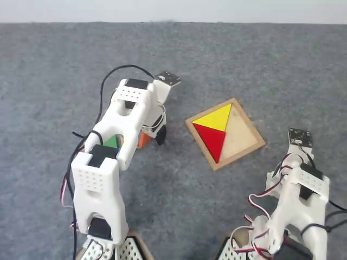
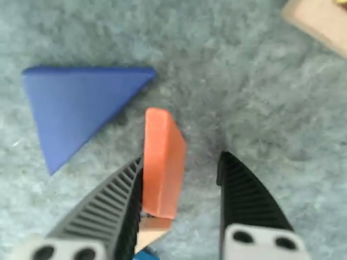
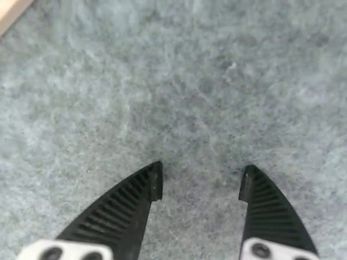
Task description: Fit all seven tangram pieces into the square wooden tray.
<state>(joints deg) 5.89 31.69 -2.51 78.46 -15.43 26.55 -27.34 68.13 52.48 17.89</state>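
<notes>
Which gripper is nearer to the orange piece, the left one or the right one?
Left. The left gripper is open around the orange piece; the right gripper hovers over grey carpet, to the right of the wooden tray.

Left arm extended, right arm tucked back, both jaws parted.

Grey carpet, pale wall behind
</notes>
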